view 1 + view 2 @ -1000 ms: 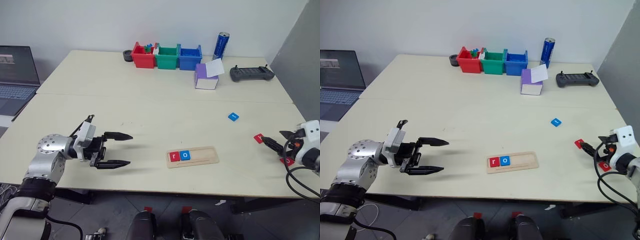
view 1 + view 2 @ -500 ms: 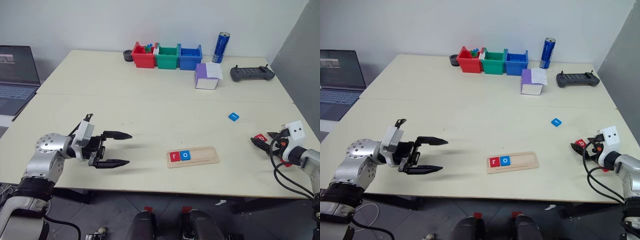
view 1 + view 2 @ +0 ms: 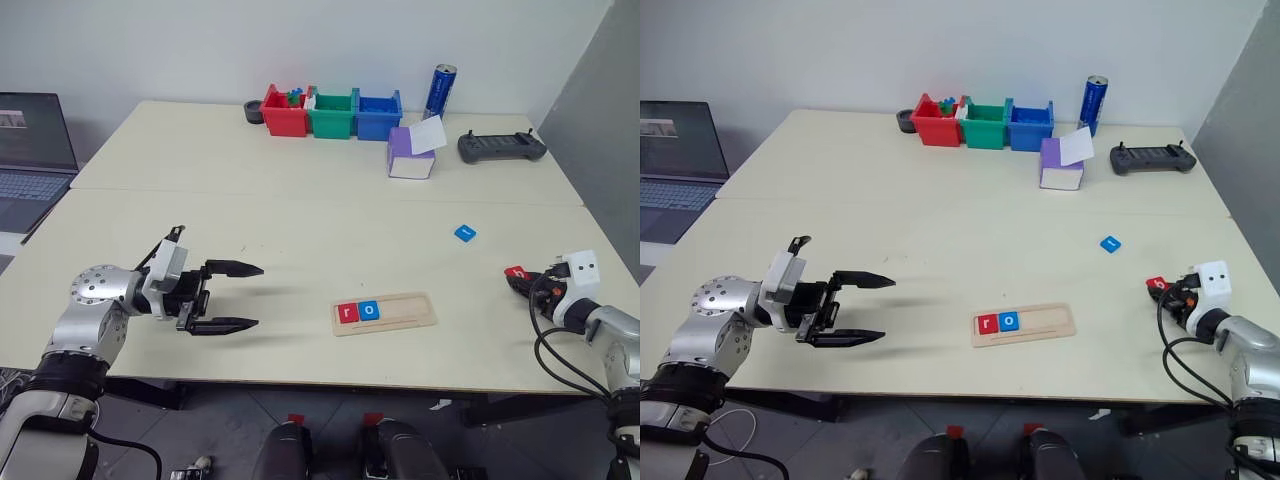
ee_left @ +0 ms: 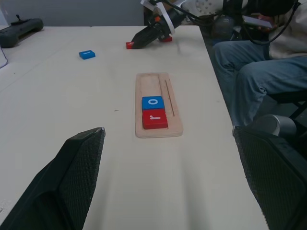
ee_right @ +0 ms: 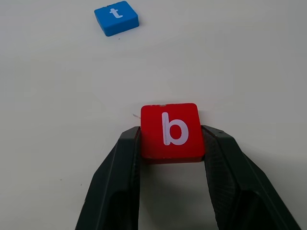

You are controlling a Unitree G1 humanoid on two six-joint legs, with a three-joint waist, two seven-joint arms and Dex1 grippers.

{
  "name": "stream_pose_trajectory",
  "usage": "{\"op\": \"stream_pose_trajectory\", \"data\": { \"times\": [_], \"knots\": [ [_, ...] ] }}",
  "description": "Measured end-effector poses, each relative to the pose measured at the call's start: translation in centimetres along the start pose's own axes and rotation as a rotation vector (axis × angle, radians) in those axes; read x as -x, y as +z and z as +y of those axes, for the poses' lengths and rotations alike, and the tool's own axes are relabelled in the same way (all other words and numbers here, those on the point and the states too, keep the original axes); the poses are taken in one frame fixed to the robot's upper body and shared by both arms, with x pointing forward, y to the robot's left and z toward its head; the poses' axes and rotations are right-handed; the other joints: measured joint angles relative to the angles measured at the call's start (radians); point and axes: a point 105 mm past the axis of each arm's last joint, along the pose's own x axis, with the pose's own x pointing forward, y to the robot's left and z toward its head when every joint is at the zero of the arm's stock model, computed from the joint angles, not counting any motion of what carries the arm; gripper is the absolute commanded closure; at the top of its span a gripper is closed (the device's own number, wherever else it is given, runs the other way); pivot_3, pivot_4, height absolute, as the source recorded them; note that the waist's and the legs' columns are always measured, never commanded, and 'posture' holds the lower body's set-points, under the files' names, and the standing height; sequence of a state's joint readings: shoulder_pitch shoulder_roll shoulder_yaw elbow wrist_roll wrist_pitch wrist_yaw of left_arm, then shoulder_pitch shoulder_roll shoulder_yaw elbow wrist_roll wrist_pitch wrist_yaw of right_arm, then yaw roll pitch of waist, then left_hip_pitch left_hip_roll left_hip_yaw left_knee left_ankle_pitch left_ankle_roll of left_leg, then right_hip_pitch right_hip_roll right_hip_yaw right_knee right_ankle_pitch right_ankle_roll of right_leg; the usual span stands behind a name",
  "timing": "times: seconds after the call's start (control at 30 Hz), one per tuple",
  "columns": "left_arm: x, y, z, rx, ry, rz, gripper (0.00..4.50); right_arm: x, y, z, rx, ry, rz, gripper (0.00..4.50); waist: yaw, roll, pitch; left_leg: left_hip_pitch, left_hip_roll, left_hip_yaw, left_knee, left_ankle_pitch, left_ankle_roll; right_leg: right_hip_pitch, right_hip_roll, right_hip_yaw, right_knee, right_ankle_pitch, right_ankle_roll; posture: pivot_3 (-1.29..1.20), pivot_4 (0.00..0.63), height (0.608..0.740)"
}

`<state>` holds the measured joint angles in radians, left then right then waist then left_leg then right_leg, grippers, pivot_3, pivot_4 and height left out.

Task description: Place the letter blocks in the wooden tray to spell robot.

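Right claw [image 5: 170,148], low at the right edge of the pale counter [image 3: 300,215]: its two black fingers [image 5: 120,177] press against opposite sides of the red "b" block [image 5: 170,130], which lies flat on the counter, letter up. The blue "t" block [image 5: 116,17] lies apart from it, farther in from that edge and nearer the far side of the counter.

Wooden tray [image 3: 385,312], near the front edge of the counter, right of centre: the red "r" block [image 3: 347,312] sits at its left end and the blue "o" block [image 3: 370,310] touches it on the right; the other places in the tray are bare.

Left claw [image 3: 225,296], above the left front part of the counter, well apart from the tray: its fingers are spread wide, point toward the tray and hold nothing.

Along the far side of the counter: red bin [image 3: 285,112], green bin [image 3: 333,113] and blue bin [image 3: 379,113] in a touching row, a blue can [image 3: 441,92] upright just beyond them, a purple-and-white box [image 3: 412,153], and a dark handheld controller [image 3: 502,147]. A laptop [image 3: 35,150] stands off the left side. In the left wrist view a seated person's legs in jeans [image 4: 259,81] appear beside the counter.
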<state>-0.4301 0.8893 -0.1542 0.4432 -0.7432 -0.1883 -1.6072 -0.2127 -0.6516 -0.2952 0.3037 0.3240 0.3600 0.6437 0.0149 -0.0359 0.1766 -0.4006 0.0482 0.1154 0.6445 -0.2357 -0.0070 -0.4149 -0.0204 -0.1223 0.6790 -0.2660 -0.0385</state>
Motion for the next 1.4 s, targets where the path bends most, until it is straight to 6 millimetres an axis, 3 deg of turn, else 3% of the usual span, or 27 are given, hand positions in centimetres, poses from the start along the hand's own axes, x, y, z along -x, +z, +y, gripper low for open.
{"op": "stream_pose_trajectory", "data": {
  "times": [0.07,0.23,0.43,0.57,0.73,0.87,1.03,1.17,1.3,1.4],
  "knots": [
    [0.1,0.0,0.0,-0.002,0.001,0.004,0.00,0.5,-0.1,0.9,0.026,-0.019,0.000,3.05,0.001,0.000,0.000,0.000,0.000,0.000,0.000,0.000,0.000,0.000,0.000,0.000,0.000,0.000,0.000,0.00,0.150,0.740],
    [0.3,-0.1,0.1,-0.013,0.003,0.021,0.00,1.6,0.1,5.7,-0.004,-0.102,-0.053,3.05,-0.001,0.001,0.000,-0.001,0.001,0.000,-0.001,0.000,0.000,-0.002,0.000,0.000,0.001,0.000,0.000,0.00,0.150,0.740],
    [0.2,-0.5,-0.2,-0.004,-0.008,0.033,0.00,2.4,-1.2,10.7,-0.117,-0.168,-0.015,3.05,-0.003,0.001,0.000,-0.002,0.000,0.000,0.000,0.000,0.000,-0.003,0.000,0.001,0.001,0.000,0.000,0.00,0.150,0.740],
    [0.5,-0.5,-0.2,-0.006,-0.002,0.042,0.00,2.2,-1.1,11.6,-0.142,-0.208,-0.008,1.67,-0.005,0.000,0.000,-0.002,0.000,0.000,-0.001,0.000,0.000,-0.003,0.000,0.001,0.000,0.000,0.000,0.00,0.150,0.740],
    [0.7,-0.6,-0.2,-0.015,0.004,0.049,0.00,2.2,-0.9,11.2,-0.101,-0.193,0.024,0.02,-0.009,0.000,0.000,-0.002,0.000,0.000,0.000,0.000,0.000,-0.003,0.000,0.001,0.000,0.000,0.000,0.00,0.150,0.740],
    [0.9,-0.6,-0.2,-0.012,0.009,0.056,0.00,2.6,-0.1,10.8,-0.009,-0.074,0.045,0.02,-0.010,0.001,0.000,-0.002,0.000,0.000,0.000,0.000,0.000,-0.004,0.000,0.001,0.000,0.000,0.000,0.00,0.150,0.740],
    [1.0,-0.7,-0.2,-0.007,0.010,0.055,0.00,3.2,5.1,7.4,0.210,0.153,-0.021,0.02,-0.009,0.000,0.000,-0.002,-0.001,-0.001,0.000,0.000,0.000,-0.004,0.000,0.000,0.000,0.000,0.000,0.00,0.150,0.740],
    [1.0,-1.0,-0.5,0.000,0.011,0.054,0.00,3.8,7.1,6.5,0.429,0.477,0.069,0.02,-0.011,0.001,0.000,-0.002,0.000,-0.001,-0.002,0.000,0.000,-0.004,0.002,0.000,-0.001,0.000,0.000,0.00,0.150,0.740],
    [0.9,-1.0,-0.6,0.002,0.007,0.052,0.00,2.8,6.0,6.3,0.527,0.710,0.177,0.02,-0.014,0.000,0.001,-0.002,0.001,-0.001,-0.001,0.000,0.000,-0.004,0.002,0.000,0.000,0.000,0.000,0.00,0.150,0.740],
    [1.1,-1.2,-0.8,0.006,0.011,0.055,0.00,1.9,4.8,5.9,0.567,0.792,0.234,0.02,-0.014,0.000,0.001,-0.002,0.000,0.001,0.000,0.000,0.000,-0.004,0.001,0.000,0.000,0.000,0.000,0.00,0.150,0.740]
  ]
}}
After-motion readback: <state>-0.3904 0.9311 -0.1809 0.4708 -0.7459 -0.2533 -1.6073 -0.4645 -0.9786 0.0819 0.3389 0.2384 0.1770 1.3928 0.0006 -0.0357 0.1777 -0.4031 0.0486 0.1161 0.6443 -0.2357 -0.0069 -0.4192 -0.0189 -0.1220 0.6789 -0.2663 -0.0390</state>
